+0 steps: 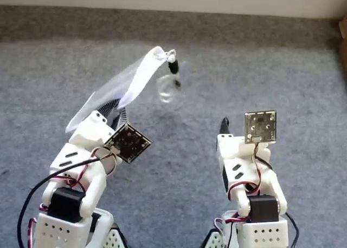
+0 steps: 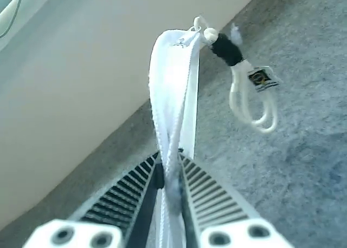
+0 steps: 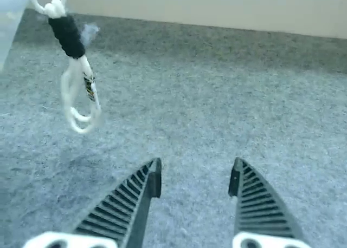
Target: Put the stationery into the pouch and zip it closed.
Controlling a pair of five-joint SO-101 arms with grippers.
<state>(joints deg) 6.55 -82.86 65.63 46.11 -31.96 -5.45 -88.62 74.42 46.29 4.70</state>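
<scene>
Left gripper sits mid-frame, ribbed jaws clamped tight on the white pouch. The pouch's zipper edge runs up out of the grip, standing nearly upright and folded over at its far end. A pull hangs off that end: white knot, black wrap, white cord loop and a small tag. Behind are grey carpet and a beige wall.

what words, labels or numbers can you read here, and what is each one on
The tag on the cord of the pouch: a dark and yellow mark, too blurred to read.
Nothing else in these views bears readable text.
</scene>
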